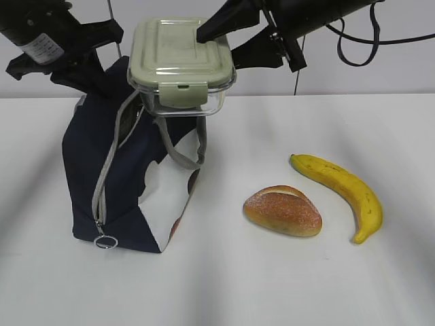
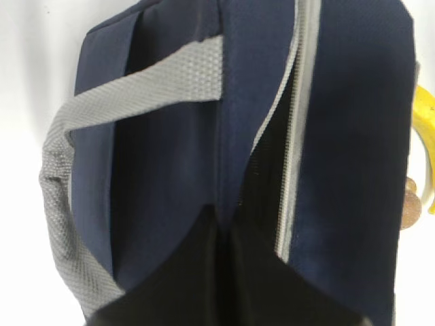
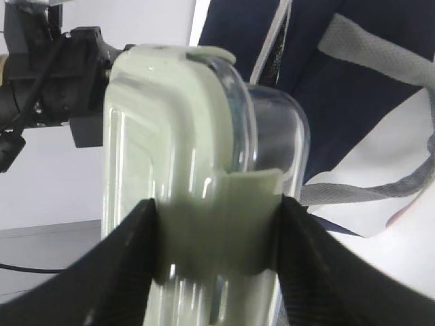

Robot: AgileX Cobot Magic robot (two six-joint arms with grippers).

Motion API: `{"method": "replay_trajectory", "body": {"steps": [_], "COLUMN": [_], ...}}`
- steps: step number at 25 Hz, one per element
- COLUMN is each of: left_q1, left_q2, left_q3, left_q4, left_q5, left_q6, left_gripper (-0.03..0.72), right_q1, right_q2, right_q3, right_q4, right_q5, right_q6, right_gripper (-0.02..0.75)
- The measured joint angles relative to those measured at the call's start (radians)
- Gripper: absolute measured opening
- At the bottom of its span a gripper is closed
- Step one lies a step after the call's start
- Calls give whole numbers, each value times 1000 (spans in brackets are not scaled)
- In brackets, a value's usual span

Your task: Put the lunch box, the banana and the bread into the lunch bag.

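Observation:
My right gripper (image 1: 228, 44) is shut on the lunch box (image 1: 178, 60), a sage-green lid on a clear base, and holds it in the air over the open top of the lunch bag (image 1: 126, 180). In the right wrist view the fingers clamp the box (image 3: 204, 136) at its clip, with the bag (image 3: 326, 81) behind. My left gripper (image 1: 85, 71) is shut on the navy fabric at the bag's top edge (image 2: 170, 136), beside the open zipper (image 2: 296, 122). The bread (image 1: 283, 210) and the banana (image 1: 343, 190) lie on the table to the right of the bag.
The bag's grey handle (image 1: 178, 153) hangs over its white side panel. The zipper ring pull (image 1: 105, 241) hangs at the bag's front bottom. The white table (image 1: 272, 285) stretches in front. A black cable (image 1: 357, 47) loops behind the right arm.

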Motion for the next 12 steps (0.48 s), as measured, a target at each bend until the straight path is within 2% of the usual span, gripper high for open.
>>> {"method": "replay_trajectory", "body": {"steps": [12], "left_q1": [0], "left_q2": [0], "left_q3": [0], "left_q4": [-2], "left_q5": [1], "left_q6": [0], "left_gripper": [-3], "right_q1": [53], "right_q2": [77], "right_q3": [0], "right_q4": [-4], "right_q5": [-49], "right_q6": [14], "right_gripper": [375]}}
